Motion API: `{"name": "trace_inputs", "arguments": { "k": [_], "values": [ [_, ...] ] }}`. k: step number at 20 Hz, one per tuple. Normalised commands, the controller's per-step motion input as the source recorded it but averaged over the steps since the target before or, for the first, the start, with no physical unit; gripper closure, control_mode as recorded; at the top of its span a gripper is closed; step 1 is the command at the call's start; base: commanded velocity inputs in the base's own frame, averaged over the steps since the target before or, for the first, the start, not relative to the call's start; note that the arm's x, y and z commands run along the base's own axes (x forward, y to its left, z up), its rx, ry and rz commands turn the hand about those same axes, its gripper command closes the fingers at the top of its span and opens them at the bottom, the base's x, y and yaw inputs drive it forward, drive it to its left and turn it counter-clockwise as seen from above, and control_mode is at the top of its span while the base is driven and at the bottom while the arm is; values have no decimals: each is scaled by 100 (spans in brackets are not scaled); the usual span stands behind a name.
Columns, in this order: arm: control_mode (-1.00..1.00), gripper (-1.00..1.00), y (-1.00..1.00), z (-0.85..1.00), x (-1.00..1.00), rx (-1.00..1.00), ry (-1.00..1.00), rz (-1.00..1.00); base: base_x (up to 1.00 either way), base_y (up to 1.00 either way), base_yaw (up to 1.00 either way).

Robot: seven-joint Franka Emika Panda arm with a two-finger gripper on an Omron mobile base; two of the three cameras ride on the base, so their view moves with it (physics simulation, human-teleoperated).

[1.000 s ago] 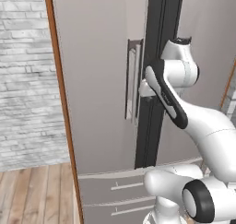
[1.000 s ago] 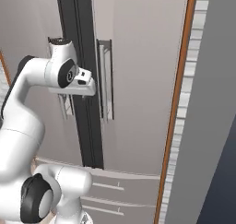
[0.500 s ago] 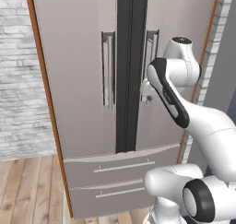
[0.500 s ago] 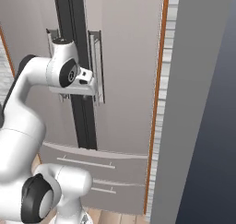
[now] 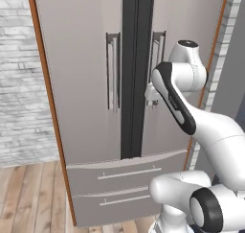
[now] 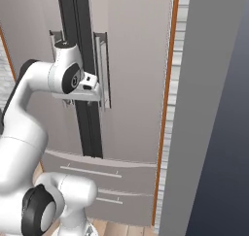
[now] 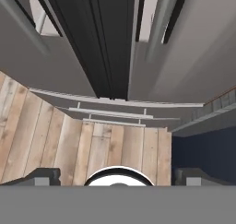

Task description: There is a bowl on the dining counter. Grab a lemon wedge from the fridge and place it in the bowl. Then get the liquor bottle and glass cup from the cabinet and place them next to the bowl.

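The fridge (image 5: 86, 83) is a grey French-door unit with both doors shut, so the lemon wedge is hidden. The bowl, liquor bottle, glass cup and cabinet are out of view. My gripper (image 5: 152, 99) hangs just in front of the right door, beside the lower part of its vertical handle (image 5: 157, 50) and right of the dark centre seam. From the other side, the gripper (image 6: 80, 95) sits between the two handles. In the hand view the gripper (image 7: 119, 177) points down along the fridge (image 7: 193, 57), its fingertips (image 7: 44, 176) wide apart with nothing between them.
Two drawers (image 5: 127, 172) run across the fridge's bottom. A brick wall (image 5: 19, 83) stands to its left and a tall grey panel (image 6: 214, 109) close on its right. Wooden floor (image 7: 55, 144) lies in front.
The whole picture has shifted: the base has moved, bringing both fridge doors and the drawers into view. The arm keeps nearly the same pose, and the jaws stay open.
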Motion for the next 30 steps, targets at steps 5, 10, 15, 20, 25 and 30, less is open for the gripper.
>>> {"name": "trace_inputs", "arguments": {
  "k": [5, 10, 15, 20, 25, 30],
  "values": [
    [100, -100, 0, 0, 0, 0, 0, 0, 6, 7, 0],
    [-100, -100, 0, 2, 26, 0, -15, 0, 0, 0, 0],
    [-100, -100, -2, 29, 44, 0, -25, 0, 0, 0, 0],
    [-100, -100, -19, 31, 41, 0, -29, 0, 0, 0, 0],
    [-100, -100, -4, 15, 45, -2, -17, -2, 0, 0, 0],
    [-100, -100, -4, 0, 34, -1, -11, -2, 0, 0, 0]
  ]
}}
